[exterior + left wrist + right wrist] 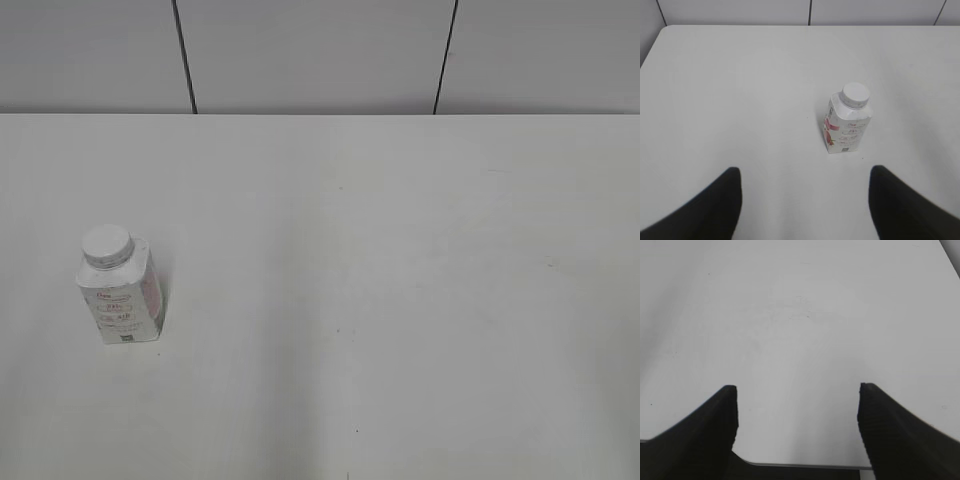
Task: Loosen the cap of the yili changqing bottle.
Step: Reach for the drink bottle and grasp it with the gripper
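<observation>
distance and direction are deciding the coming move: the yili changqing bottle is standing upright at the lower left of the exterior view, its long axis vertical, with the cap sitting on top of its neck and nothing touching it. in the left wrist view the same bottle is showing right of centre in the frame, ahead of the left claw and a little toward its right finger, well apart from both fingertips; the cap is facing up and slightly toward the camera. that claw is gaping wide with nothing between its fingers. the right claw is likewise spreading wide and holding nothing, and its view is showing only bare worktop, with no bottle anywhere in the frame. neither arm is appearing in the exterior view. judging from this, the left arm is looking like the nearer one, so it is probably the one suited to reach forward and slightly right to steady the body, while the right arm is needing to cross toward the left of the worktop to come down on the cap from above.
</observation>
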`<state>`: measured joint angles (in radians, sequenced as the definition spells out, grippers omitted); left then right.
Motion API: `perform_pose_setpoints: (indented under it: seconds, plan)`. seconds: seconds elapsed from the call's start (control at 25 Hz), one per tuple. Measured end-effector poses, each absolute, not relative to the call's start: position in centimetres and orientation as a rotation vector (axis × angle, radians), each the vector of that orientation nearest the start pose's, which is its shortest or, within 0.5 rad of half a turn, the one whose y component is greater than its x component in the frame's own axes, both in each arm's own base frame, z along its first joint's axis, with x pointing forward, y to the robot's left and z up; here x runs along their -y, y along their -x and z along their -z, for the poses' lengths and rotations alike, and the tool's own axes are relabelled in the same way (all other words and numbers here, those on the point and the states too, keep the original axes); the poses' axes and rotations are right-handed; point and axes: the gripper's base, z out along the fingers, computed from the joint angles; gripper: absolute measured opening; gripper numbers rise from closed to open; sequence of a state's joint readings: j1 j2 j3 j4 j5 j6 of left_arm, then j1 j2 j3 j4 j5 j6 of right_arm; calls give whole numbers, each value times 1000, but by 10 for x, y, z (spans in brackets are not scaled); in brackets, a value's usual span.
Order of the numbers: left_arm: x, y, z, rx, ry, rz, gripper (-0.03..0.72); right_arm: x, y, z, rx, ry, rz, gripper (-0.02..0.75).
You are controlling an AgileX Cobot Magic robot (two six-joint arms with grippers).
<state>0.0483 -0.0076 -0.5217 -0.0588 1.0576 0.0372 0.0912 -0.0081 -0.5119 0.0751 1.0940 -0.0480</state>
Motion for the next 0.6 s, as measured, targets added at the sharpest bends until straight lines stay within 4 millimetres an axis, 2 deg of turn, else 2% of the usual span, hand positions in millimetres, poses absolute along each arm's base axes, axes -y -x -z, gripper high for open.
perform_pose_setpoints:
  seconds: [0.6]
  plan:
    - [5,8,-284,-2011,8,15,489,-5,10,-278,-2052,149,-117,587]
